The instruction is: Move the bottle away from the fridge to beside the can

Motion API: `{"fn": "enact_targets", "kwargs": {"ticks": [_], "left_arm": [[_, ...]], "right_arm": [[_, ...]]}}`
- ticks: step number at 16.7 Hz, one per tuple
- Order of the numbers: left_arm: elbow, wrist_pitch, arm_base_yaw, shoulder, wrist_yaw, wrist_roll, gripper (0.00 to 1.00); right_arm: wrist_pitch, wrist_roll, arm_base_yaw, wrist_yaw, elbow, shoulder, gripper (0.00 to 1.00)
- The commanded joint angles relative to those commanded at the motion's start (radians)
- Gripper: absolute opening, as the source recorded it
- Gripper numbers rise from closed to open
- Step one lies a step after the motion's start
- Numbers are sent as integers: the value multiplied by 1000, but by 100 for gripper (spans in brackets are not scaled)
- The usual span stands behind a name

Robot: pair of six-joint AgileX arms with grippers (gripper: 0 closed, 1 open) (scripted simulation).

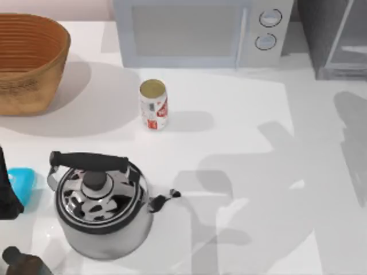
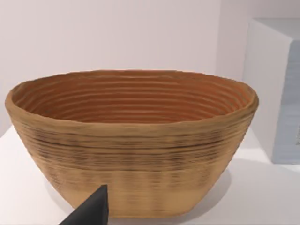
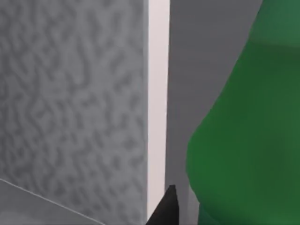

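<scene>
Bottle step: the right gripper (image 3: pixel 169 206), finger spread not discernible, is at the green bottle (image 3: pixel 248 140) beside the fridge (image 3: pixel 70 103); next comes carriage to the can (image 1: pixel 153 105) before the microwave (image 1: pixel 195 31).

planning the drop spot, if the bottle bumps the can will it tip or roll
The can stands upright on the table, looks small and probably light, so a bump could well slide or topple it. Its round body would likely roll once down.
</scene>
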Motion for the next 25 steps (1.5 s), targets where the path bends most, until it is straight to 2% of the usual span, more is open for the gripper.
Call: {"fn": "enact_targets", "kwargs": {"ticks": [4,7,14,17,25], "left_arm": [[0,0,0,0,0,0,100],[0,0,0,0,0,0,100],[0,0,0,0,0,0,100],[0,0,0,0,0,0,100],[0,0,0,0,0,0,100]], "right_arm": [[-2,2,-4,-3,3,7,0],[22,7,66,-52,15,42,0],[103,32,501,-318,36,184,0],[125,43,615,-411,38,218,0],[129,46,637,-433,38,223,0]]}}
